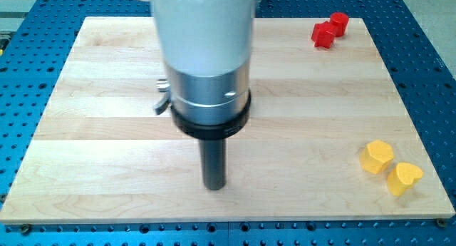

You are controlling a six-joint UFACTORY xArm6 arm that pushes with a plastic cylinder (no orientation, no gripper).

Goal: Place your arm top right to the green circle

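My tip (214,186) rests on the wooden board (107,132) a little left of centre, near the view's bottom. The arm's white and silver body rises above it and hides the board's upper middle. No green circle shows in the view; it may be hidden behind the arm. Two red blocks, one (323,36) and another (338,23), sit touching at the view's top right. A yellow hexagon-like block (376,157) and a yellow heart-shaped block (404,178) lie at the bottom right, far right of my tip.
The board lies on a blue perforated table (28,53). A small grey lever (162,103) sticks out from the arm's left side.
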